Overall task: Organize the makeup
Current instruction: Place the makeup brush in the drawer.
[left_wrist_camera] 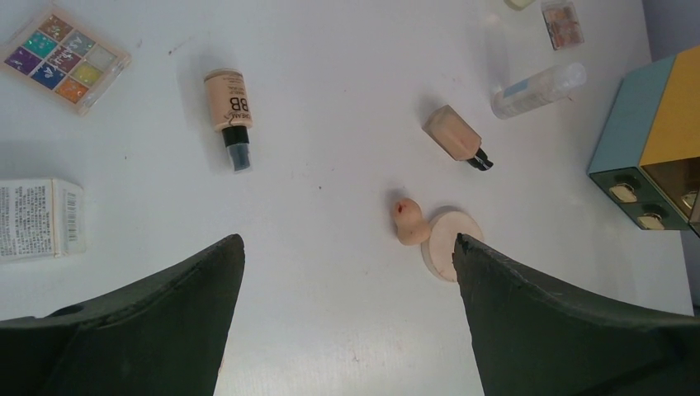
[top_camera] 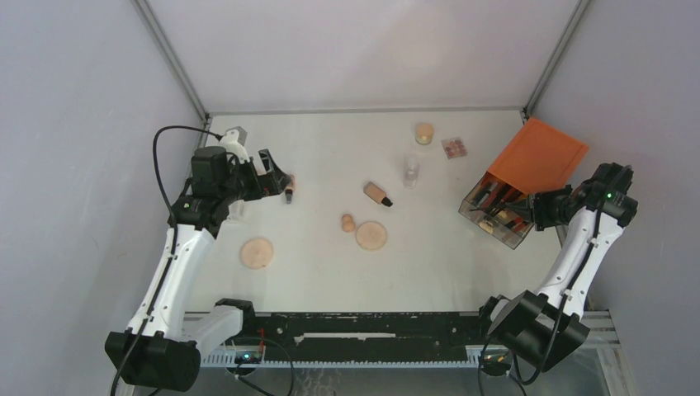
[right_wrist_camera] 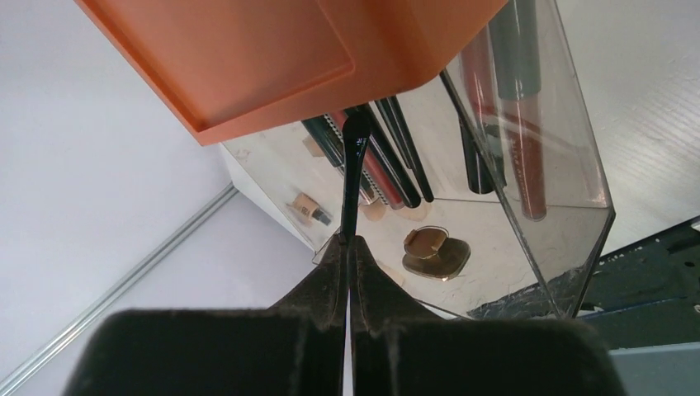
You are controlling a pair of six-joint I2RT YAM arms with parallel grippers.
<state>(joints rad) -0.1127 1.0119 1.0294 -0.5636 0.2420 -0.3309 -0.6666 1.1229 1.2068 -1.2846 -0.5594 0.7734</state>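
The right claw point(right_wrist_camera: 347, 247) is clenched on a thin black brush point(right_wrist_camera: 353, 177) near the right edge of the counter point(top_camera: 330, 280). The brush's far end sits at the mouth of the clear drawer point(right_wrist_camera: 569, 190), beside the orange top of the box point(right_wrist_camera: 248, 58). Whether the tip is inside I cannot tell. Other brushes point(right_wrist_camera: 410, 161) and red pencils point(right_wrist_camera: 528, 157) lie in that drawer.

The left claw point(left_wrist_camera: 347, 239) hangs released, jaws wide, over the counter's left side, holding nothing. Before it lie a BB bottle point(left_wrist_camera: 229, 103), a square bottle point(left_wrist_camera: 454, 134), and a sponge point(left_wrist_camera: 409, 221) touching a disc point(left_wrist_camera: 437, 237). A palette point(left_wrist_camera: 64, 59) and a white carton point(left_wrist_camera: 37, 219) lie near the BB bottle. A second disc point(top_camera: 257, 252) lies toward the near-left corner.
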